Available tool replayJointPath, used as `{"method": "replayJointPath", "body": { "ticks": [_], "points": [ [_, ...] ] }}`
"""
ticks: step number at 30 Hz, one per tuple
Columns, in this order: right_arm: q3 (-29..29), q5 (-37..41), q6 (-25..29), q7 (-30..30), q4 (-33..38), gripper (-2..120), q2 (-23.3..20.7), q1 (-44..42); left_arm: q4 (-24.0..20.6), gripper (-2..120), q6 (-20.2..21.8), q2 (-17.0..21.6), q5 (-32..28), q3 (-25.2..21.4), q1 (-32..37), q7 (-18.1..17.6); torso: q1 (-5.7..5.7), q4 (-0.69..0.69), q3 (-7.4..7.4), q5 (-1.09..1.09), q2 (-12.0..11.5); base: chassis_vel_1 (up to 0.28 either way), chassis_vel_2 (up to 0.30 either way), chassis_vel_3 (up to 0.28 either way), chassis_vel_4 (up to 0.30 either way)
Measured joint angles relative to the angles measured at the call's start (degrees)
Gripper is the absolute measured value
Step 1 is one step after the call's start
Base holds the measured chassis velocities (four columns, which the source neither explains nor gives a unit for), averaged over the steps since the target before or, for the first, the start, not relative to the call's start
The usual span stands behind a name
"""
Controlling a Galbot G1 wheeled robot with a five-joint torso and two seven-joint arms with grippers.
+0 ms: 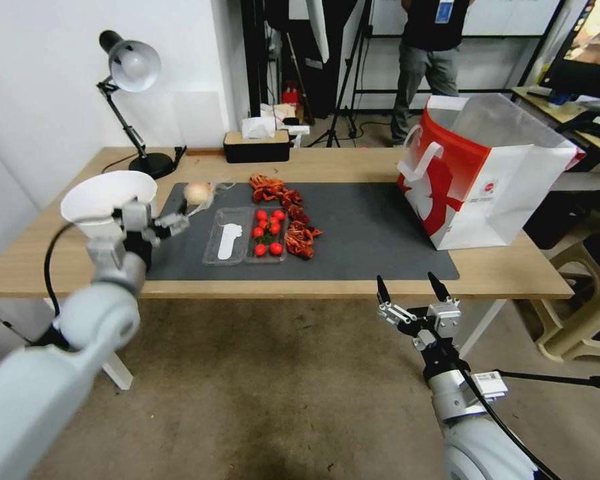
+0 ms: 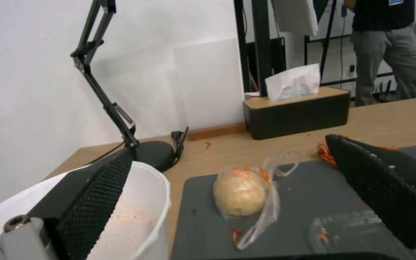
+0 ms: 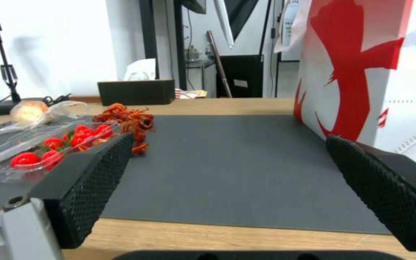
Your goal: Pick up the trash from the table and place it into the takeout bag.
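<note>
Left hand (image 1: 155,223) wide open — pad above white bowl's rim.

Before me the wooden tabletop (image 1: 353,163) carries a dark grey mat (image 1: 373,233), with a desk lamp (image 1: 135,80) and tissue box (image 1: 257,145) along its far edge. The takeout bag (image 1: 487,173) stands on the mat's right end.

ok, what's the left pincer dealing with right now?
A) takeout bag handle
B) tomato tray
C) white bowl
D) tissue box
C: the left pincer hangs over the table's left end with one finger above the white bowl near its rim; the gap to the other finger looks wide.
</note>
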Motion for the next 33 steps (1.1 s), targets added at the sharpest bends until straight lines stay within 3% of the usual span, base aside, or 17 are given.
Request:
{"method": "replayJointPath", "body": {
  "ticks": [1, 6, 8, 13, 15, 16, 18, 23, 27, 33],
  "points": [
    [0.05, -0.02, 0.00, -0.07, -0.01, 100, 0.05, -0.08, 2.84, 100, 0.00, 0.51, -1.95, 2.84, -4.32, 0.24, 0.00, 0.02, 0.00, -0.03, 0.00, 0.000, 0.000, 0.000, 0.000],
    [0.14, -0.21, 0.01, -0.10, -0.09, 100, 0.33, -0.34, 6.87, 100, 0.04, 0.08, -4.62, 8.27, -10.72, 0.62, 0.00, 0.01, 0.00, -0.01, 0.00, 0.000, 0.000, 0.000, 0.000],
    [0.14, -0.39, 0.03, -0.14, -0.20, 100, 0.55, -0.51, 11.39, 100, 0.03, -1.14, -7.59, 14.00, -16.74, 1.33, 0.00, -0.01, 0.00, -0.01, 0.00, 0.000, 0.000, 0.000, 0.000],
    [0.24, -0.46, 0.04, -0.15, -0.31, 100, 0.63, -0.66, 16.28, 100, 0.04, -2.75, -9.86, 18.66, -22.34, 1.73, 0.00, 0.00, 0.00, 0.00, 0.00, 0.000, 0.000, 0.000, 0.000],
    [0.55, -0.46, 0.09, -0.13, -0.37, 100, 0.60, -0.89, 21.09, 100, 0.37, -4.45, -10.51, 22.00, -26.94, 2.13, 0.00, -0.01, 0.00, -0.03, 0.00, 0.000, 0.000, 0.000, 0.000],
    [0.55, -0.46, 0.09, -0.13, -0.37, 100, 0.60, -0.89, 21.09, 100, 0.37, -4.45, -10.51, 22.00, -26.94, 2.13, 0.00, -0.01, 0.00, -0.03, 0.00, 0.000, 0.000, 0.000, 0.000],
    [0.91, -0.45, 0.24, -0.08, -0.43, 100, 0.55, -1.12, 26.80, 100, 0.55, -6.52, -10.72, 24.57, -31.62, 2.36, 0.00, -0.01, -0.01, 0.01, 0.00, 0.000, 0.000, 0.000, 0.000],
    [1.23, -0.41, 0.52, -0.03, -0.73, 100, 0.55, -1.32, 33.41, 100, 1.33, -8.64, -11.11, 27.18, -36.37, 3.10, 0.00, 0.00, 0.00, 0.01, 0.00, 0.000, 0.000, 0.000, 0.000],
    [1.34, -0.28, 0.75, -0.02, -1.28, 100, 0.53, -1.19, 39.05, 100, 4.64, -10.74, -14.32, 29.14, -40.56, 3.73, 0.00, -0.01, -0.01, 0.00, 0.01, 0.000, 0.000, 0.000, 0.000],
    [1.35, -0.20, 0.77, 0.00, -1.46, 100, 0.44, -1.02, 40.71, 100, 6.59, -11.36, -15.50, 29.41, -41.57, 3.92, 0.00, 0.00, 0.00, 0.00, 0.01, 0.000, 0.000, 0.000, 0.000]
  ]
}}
